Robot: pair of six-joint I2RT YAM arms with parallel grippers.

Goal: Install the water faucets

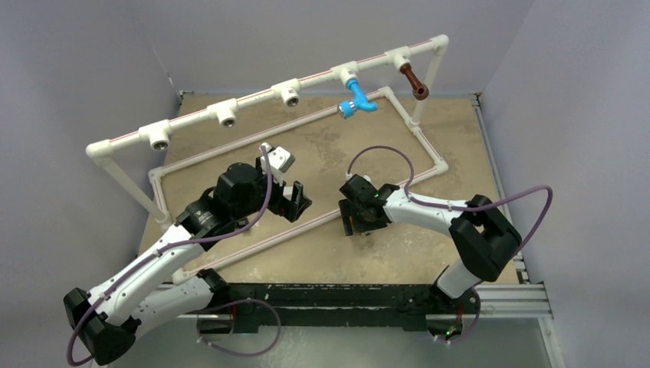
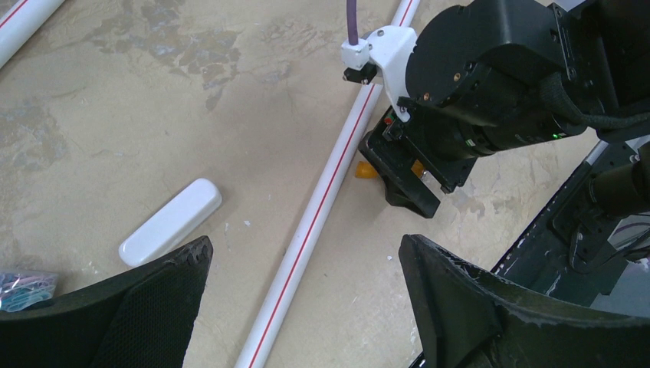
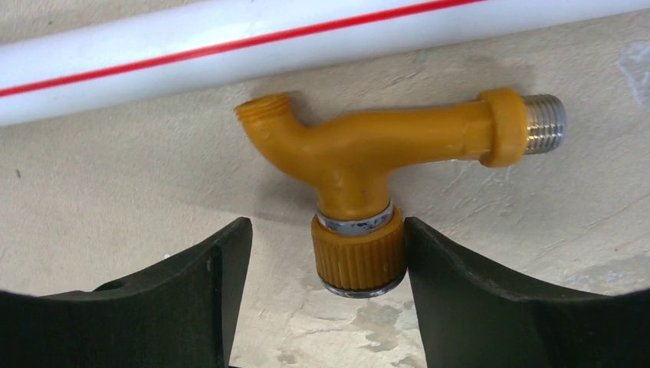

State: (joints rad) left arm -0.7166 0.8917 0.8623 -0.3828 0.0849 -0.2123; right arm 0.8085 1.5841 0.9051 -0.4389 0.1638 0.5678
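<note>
An orange-yellow water faucet (image 3: 368, 149) lies flat on the table beside a white pipe (image 3: 306, 38), its silver threaded end (image 3: 546, 123) pointing right. My right gripper (image 3: 328, 261) is open around its ribbed knob (image 3: 358, 257): the right finger touches the knob and the left finger stands apart from it. From above, the right gripper (image 1: 359, 222) hides this faucet. A light blue faucet (image 1: 356, 100) and a dark brown faucet (image 1: 415, 81) hang from tees on the raised pipe. My left gripper (image 2: 306, 284) is open and empty above the floor pipe (image 2: 306, 222).
Three white tees with empty silver sockets (image 1: 159, 136) (image 1: 227, 113) (image 1: 289, 93) sit along the raised rail. A flat white oblong piece (image 2: 170, 222) lies left of the floor pipe, with a small plastic bag (image 2: 23, 285) further left. The two grippers are close together mid-table.
</note>
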